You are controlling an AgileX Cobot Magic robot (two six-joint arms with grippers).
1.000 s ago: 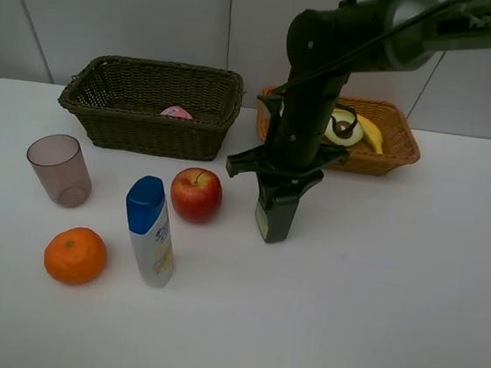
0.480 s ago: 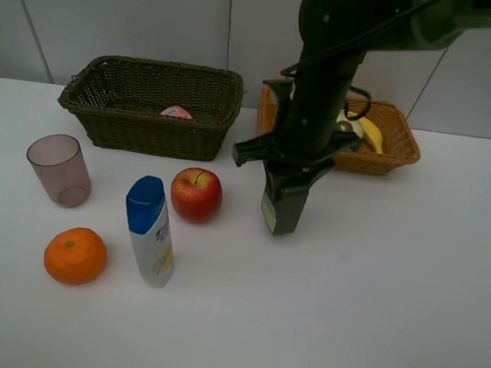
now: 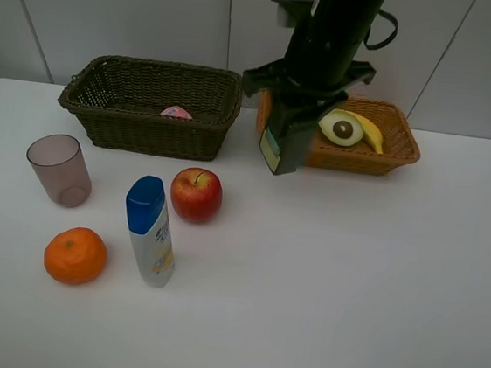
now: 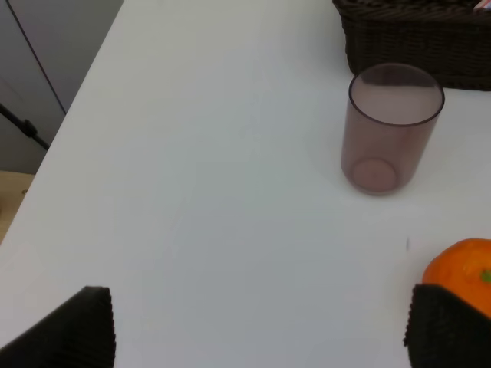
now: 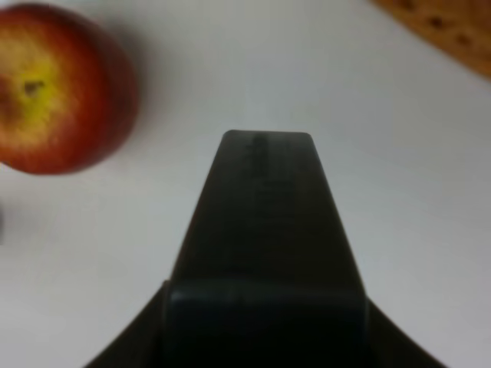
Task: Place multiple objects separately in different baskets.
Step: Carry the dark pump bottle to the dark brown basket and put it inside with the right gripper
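Two fingers of my right gripper (image 3: 292, 123) pinch the dark green box (image 3: 284, 150) by its upper end, raised before the orange-tan basket (image 3: 388, 162); it seems light, stiff, slick.

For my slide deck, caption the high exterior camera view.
Right gripper holds the dark green box above the table, near the orange-tan basket with avocado and banana.

Dark green box (image 3: 285, 144) aloft — tilted (pale label), red apple (image 3: 196, 194) upright
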